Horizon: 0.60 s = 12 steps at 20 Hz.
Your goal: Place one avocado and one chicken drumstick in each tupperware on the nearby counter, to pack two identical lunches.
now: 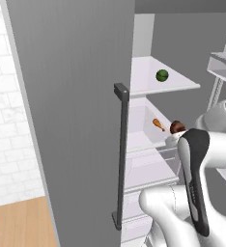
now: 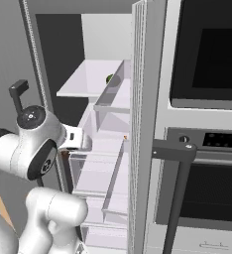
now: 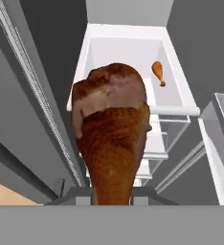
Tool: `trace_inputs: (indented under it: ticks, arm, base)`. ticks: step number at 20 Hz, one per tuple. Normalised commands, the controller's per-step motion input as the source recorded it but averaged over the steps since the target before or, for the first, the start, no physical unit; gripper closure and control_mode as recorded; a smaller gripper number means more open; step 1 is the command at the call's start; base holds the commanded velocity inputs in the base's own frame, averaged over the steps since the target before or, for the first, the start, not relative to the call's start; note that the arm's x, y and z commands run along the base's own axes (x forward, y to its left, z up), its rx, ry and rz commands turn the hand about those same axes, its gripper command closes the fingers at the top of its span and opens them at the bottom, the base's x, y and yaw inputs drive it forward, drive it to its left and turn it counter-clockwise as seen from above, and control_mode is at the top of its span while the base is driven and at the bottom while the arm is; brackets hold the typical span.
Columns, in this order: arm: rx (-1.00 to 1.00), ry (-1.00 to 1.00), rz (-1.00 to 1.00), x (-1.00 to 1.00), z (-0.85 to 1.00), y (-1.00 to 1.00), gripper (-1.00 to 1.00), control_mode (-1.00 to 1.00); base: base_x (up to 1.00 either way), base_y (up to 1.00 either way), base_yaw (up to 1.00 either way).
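My gripper [image 3: 112,197] is shut on the dark reddish-brown chicken drumstick [image 3: 111,139], thick end up, held in front of the open fridge. That drumstick [image 1: 177,127] also peeks out beside my arm in the left base view. A lighter orange chicken drumstick [image 3: 158,72] lies in a white fridge drawer [image 3: 128,48] beyond it. One dark green avocado [image 1: 162,75] rests on the white shelf [image 1: 182,86] above the drawer. A strip of the light-brown floor [image 1: 23,224] shows under the white tiled wall. The tupperware is out of view.
The open grey fridge door [image 1: 76,120] with its long handle [image 1: 120,154] stands close on the left. The other door with clear bins [image 2: 110,99] flanks the right. A built-in oven [image 2: 207,49] stands beside the fridge.
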Motion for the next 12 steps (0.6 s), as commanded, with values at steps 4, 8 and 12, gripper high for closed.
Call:
trace_inputs:
  ticks: [4, 8, 12]
  arm:
    - [0.00, 0.00, -0.12, -1.00, 0.58, 0.00, 1.00, -1.00]
    - [0.00, 0.00, 0.00, 0.00, 0.00, 0.00, 1.00, 1.00]
    - [0.00, 0.00, 0.00, 0.00, 0.00, 0.00, 1.00, 1.00]
  base:
    - [0.00, 0.00, 0.00]
    - [-1.00, 0.00, -0.07]
    - [-1.00, -0.03, -0.07]
